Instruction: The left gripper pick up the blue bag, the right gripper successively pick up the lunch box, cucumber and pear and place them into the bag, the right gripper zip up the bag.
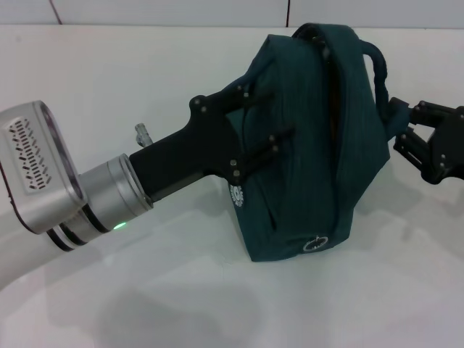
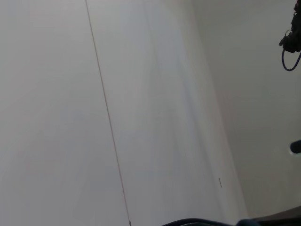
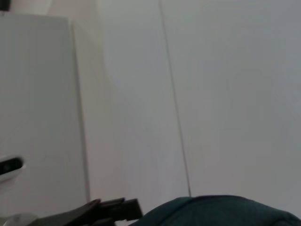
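The blue bag (image 1: 319, 145) stands tilted on the white table in the middle of the head view, its dark zip line running down its top and a ring zipper pull (image 1: 317, 243) at its near lower end. My left gripper (image 1: 272, 116) comes in from the left and is part open against a fold of the bag's side, above the round white logo (image 1: 236, 194). My right gripper (image 1: 400, 130) sits against the bag's right end, just below a rope-like handle (image 1: 377, 61). The bag's fabric (image 3: 221, 209) fills the right wrist view's lower edge. Lunch box, cucumber and pear are out of view.
The white table (image 1: 145, 290) spreads out around the bag, with a pale tiled wall (image 1: 167, 11) behind it. My left arm's silver wrist (image 1: 109, 199) reaches across the table's left side. The left wrist view shows mostly wall panels.
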Controlling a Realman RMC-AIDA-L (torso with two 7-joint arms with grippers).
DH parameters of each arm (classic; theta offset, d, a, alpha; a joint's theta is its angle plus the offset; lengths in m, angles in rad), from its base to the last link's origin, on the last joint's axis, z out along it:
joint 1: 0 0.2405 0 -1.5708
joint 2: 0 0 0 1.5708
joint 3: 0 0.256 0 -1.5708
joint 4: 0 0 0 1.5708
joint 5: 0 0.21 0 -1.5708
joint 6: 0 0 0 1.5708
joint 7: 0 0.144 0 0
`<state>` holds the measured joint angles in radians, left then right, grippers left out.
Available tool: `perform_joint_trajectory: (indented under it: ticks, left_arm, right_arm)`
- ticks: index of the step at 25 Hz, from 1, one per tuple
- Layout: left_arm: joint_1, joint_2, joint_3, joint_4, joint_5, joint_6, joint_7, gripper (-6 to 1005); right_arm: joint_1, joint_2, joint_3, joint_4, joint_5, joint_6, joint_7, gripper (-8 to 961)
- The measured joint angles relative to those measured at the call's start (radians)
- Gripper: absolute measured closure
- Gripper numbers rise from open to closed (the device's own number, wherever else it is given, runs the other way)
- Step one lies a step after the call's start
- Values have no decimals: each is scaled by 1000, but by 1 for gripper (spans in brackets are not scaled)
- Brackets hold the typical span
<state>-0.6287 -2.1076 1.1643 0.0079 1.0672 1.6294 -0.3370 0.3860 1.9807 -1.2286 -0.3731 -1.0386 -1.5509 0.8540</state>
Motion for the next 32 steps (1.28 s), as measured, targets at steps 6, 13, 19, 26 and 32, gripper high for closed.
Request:
perform_joint_trajectory:
  ticks: [6,13,19,26,32]
  left_arm:
    - [-11,0,0,-1,-4,-22,0,497]
    - [-18,0,-2,-1,-4,-27,-1,497]
    - [-26,0,-2,-1,-4,-31,-1,497]
    - [-31,0,-2,-1,-2,-33,0,498]
    - [-40,0,-2,-9,0,-35,0,498]
  right_arm:
    - [-20,-12,0,-20,-18,-8,1,745]
    - [-58,-32,9,-29,-20,-27,1,528]
    - [-76,-65,8,-32,-44,-40,6,418]
    - [-77,-96,9,-68,-133,-41,86,402]
    - [-97,-97,46,-81,-151,-85,66,404]
